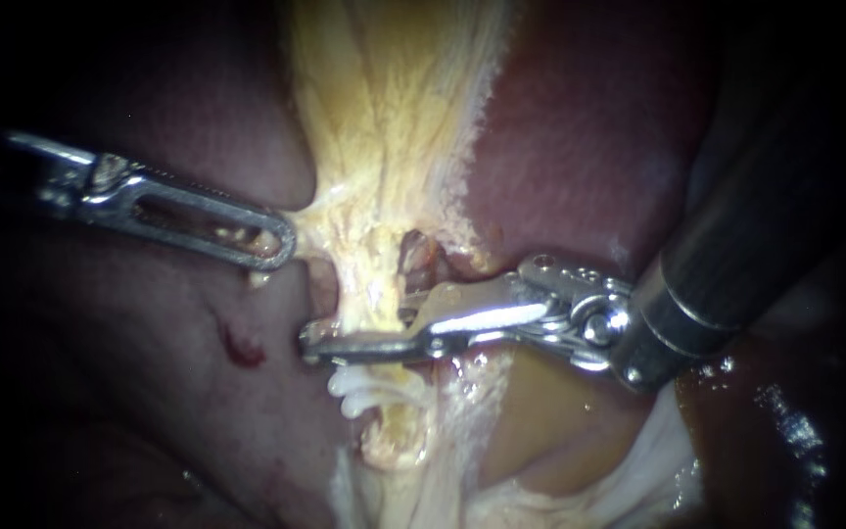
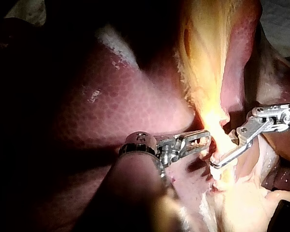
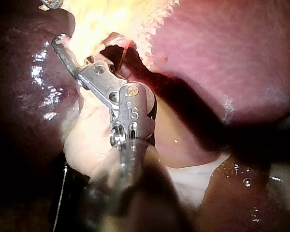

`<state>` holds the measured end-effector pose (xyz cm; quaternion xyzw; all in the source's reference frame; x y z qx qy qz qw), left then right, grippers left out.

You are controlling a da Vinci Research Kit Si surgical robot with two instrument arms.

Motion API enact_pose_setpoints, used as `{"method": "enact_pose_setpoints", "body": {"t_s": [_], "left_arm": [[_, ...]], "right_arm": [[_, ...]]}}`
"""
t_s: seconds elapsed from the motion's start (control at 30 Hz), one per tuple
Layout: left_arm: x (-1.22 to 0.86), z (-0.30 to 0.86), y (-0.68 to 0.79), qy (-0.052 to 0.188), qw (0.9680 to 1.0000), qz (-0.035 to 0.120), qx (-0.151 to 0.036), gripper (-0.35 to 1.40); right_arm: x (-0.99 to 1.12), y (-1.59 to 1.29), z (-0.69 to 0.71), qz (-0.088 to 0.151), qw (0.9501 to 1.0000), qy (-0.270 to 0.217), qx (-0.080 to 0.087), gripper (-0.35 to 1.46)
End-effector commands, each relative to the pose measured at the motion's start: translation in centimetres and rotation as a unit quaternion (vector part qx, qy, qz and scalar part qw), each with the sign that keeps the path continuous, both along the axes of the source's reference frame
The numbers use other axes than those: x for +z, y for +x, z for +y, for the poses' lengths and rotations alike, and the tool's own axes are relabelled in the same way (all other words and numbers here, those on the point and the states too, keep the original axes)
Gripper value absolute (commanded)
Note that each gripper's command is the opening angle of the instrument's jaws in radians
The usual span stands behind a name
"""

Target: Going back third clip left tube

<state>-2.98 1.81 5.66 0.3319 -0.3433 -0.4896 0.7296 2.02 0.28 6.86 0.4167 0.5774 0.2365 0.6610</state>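
Showing clips (image 1: 374,389) beside right instrument (image 1: 323,345), endoscope only; left instrument (image 1: 271,243) grips yellow tissue (image 1: 384,147).

The right instrument's claw (image 3: 63,46) reached ahead and lay against pale yellow tissue (image 3: 101,19). Smooth maroon liver (image 3: 222,53) filled one side of the claw, and darker, wet-glinting liver lay on the other. Whitish tissue (image 3: 195,179) sat back beside the shaft.

liver (image 1: 589,127): dark red, either side | yellow tissue (image 1: 384,118): band between | 1 red spot (image 1: 240,348): on liver
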Motion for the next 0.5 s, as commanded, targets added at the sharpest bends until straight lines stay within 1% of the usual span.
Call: {"method": "enact_pose_setpoints", "body": {"t_s": [0.03,0.3,0.37,0.4,0.47,0.5], "left_arm": [[0.00,0.00,0.00,0.000,1.0000,0.000,0.000,-0.35],[0.00,0.00,0.00,0.000,1.0000,0.000,0.000,-0.35],[0.00,0.00,0.00,0.000,1.0000,0.000,0.000,-0.35],[0.00,0.00,0.00,0.000,1.0000,0.000,0.000,-0.35],[0.00,0.00,0.00,0.000,1.0000,0.000,0.000,-0.35],[0.00,0.00,0.00,0.000,1.0000,0.000,0.000,-0.35]], "right_arm": [[-0.01,0.00,0.00,0.000,1.0000,0.000,0.000,-0.35],[-0.02,0.00,-0.01,0.001,1.0000,0.000,-0.002,-0.35],[-0.02,0.01,-0.01,0.009,0.9999,-0.004,-0.009,-0.35],[-0.03,0.01,-0.02,0.013,0.9997,-0.018,-0.010,-0.28],[-0.03,0.04,-0.02,0.016,0.9994,-0.029,-0.009,0.09],[-0.03,0.06,-0.02,0.016,0.9993,-0.032,-0.009,0.21]]}}
